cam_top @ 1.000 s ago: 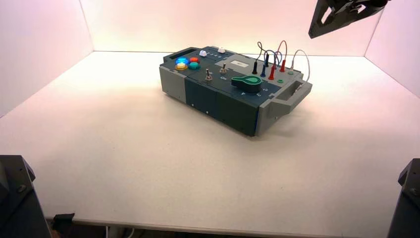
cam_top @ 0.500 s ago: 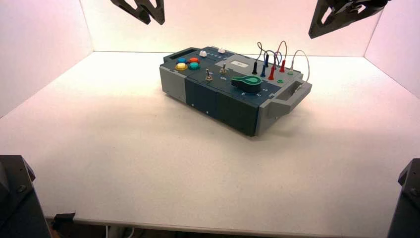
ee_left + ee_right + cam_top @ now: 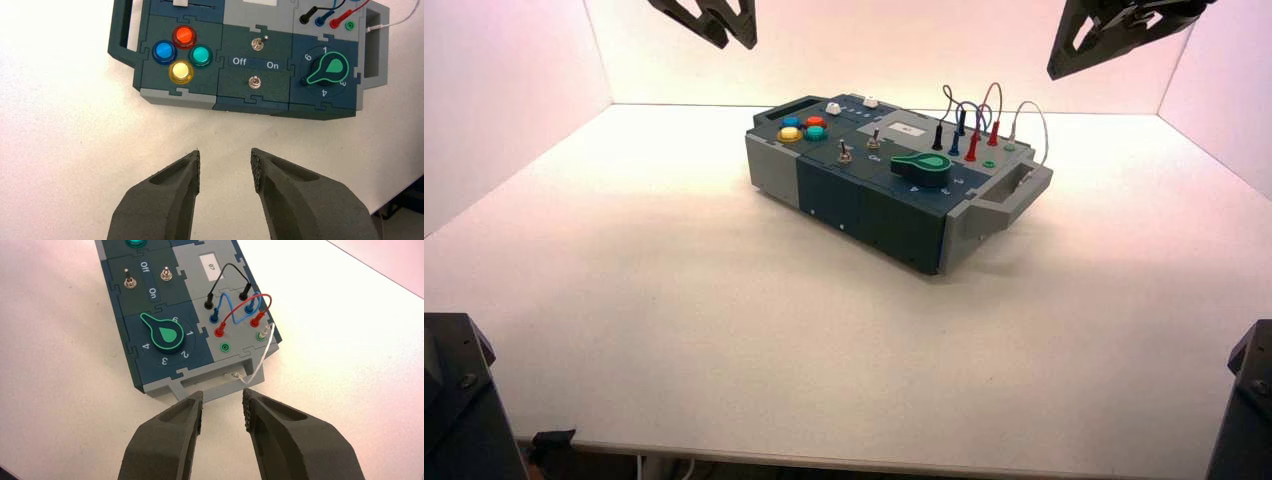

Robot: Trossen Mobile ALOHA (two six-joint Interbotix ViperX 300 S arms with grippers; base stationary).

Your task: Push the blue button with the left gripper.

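The blue button [image 3: 164,51] is a glossy dome in a cluster of four with a red [image 3: 184,36], a teal-green [image 3: 201,55] and a yellow button [image 3: 180,72], at the left end of the grey-blue box [image 3: 864,200]. It also shows in the high view [image 3: 791,122] and is unlit. My left gripper [image 3: 225,162] is open and empty. It hangs high above the table [image 3: 734,44], apart from the box and its buttons. My right gripper [image 3: 222,407] is open and empty, raised at the top right [image 3: 1064,65] above the box's handle end.
The box also bears two toggle switches [image 3: 257,44] lettered Off and On, a green knob [image 3: 327,67], and black, blue and red plugs with looped wires [image 3: 969,110]. White walls close in the table on three sides.
The blue button glowed one second ago and is now unlit. My left gripper came into the high view at the top left, then held still. The right gripper has not moved.
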